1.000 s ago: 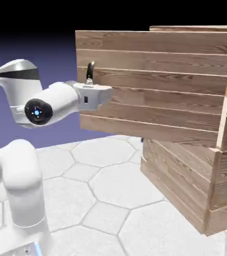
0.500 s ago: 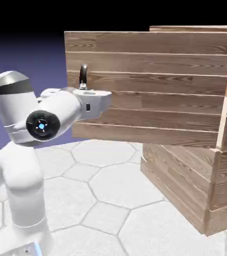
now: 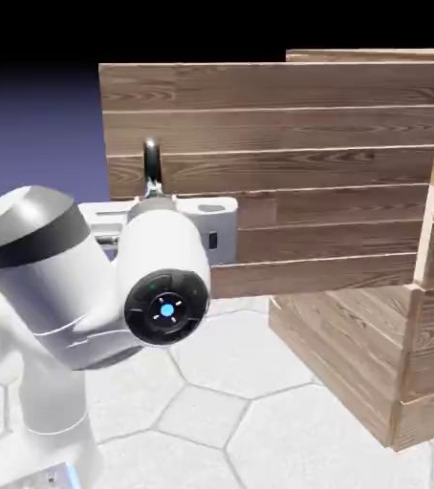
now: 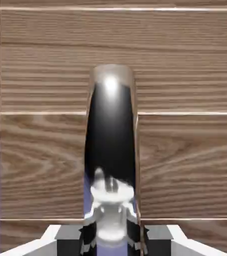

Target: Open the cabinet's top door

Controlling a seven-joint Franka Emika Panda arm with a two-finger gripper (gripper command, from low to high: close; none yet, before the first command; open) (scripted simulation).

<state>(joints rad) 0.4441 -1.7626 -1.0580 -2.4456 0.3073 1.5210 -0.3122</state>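
Pinching the shiny curved handle (image 4: 111,145), the jaws (image 4: 112,242) hold the top door (image 3: 307,181) swung open.

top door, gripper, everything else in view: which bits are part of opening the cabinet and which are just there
Part of the job:
- cabinet
- top door, standing swung out
- dark curved handle
- gripper, closed on the handle

Just there:
- pale floor with its polygon pattern
- blue-violet backdrop
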